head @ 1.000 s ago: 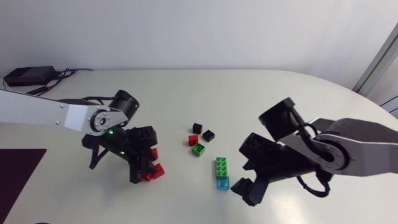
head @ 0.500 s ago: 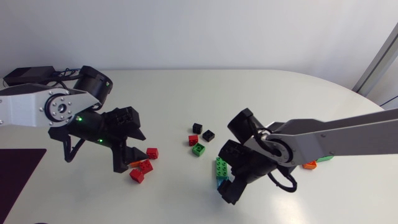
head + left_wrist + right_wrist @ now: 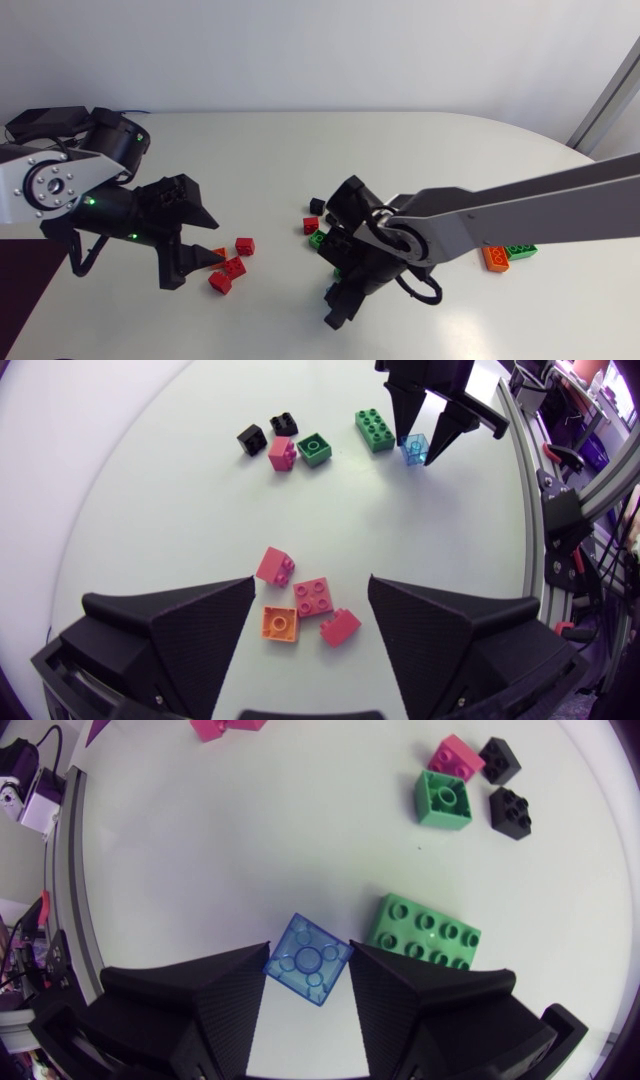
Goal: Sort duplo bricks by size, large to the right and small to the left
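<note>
Right end effector (image 3: 308, 947) straddles the translucent blue brick (image 3: 308, 962).

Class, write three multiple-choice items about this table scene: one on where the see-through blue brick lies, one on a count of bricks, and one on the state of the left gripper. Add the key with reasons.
1. The translucent blue square brick lies:
A) right next to the long green eight-stud brick
B) among the red bricks
C) beside the orange brick

2. How many small black bricks are there?
A) one
B) two
C) four

3. The left gripper is:
A) shut on a red brick
B) open, holding nothing
C) shut on an orange brick

Key:
1 A: the right wrist view shows the two side by side.
2 B: two black bricks lie near the small green brick.
3 B: its fingers stand wide apart, gripping nothing.
</note>
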`<state>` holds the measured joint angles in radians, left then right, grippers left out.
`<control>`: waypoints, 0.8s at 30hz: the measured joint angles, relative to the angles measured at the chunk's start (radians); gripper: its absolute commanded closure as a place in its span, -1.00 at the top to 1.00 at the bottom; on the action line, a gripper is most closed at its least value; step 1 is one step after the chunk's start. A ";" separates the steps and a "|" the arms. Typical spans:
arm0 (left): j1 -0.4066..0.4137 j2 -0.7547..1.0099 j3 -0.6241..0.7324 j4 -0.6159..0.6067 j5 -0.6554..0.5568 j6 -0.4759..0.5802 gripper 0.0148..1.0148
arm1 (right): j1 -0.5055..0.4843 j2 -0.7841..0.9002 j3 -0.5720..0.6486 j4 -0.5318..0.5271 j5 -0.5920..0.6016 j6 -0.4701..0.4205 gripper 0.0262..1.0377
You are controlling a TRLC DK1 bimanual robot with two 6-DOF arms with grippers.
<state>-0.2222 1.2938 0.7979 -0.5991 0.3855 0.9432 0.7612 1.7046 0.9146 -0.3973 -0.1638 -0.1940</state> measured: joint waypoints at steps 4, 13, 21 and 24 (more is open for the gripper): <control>0.006 -0.036 -0.045 -0.001 0.000 0.001 0.54 | 0.033 0.062 0.139 -0.096 -0.031 -0.005 -0.77; 0.045 -0.172 -0.131 -0.031 0.005 0.002 0.55 | 0.060 0.311 0.587 -0.294 -0.119 -0.058 -0.77; 0.202 -0.201 -0.166 -0.053 0.066 0.054 0.61 | 0.130 0.531 0.819 -0.421 -0.121 -0.076 -0.74; 0.226 -0.201 -0.172 -0.058 0.074 0.071 0.66 | 0.143 0.578 0.882 -0.449 -0.120 -0.080 -0.49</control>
<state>0.0036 1.0924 0.6254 -0.6571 0.4595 1.0138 0.9047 2.2829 1.7962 -0.8459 -0.2840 -0.2741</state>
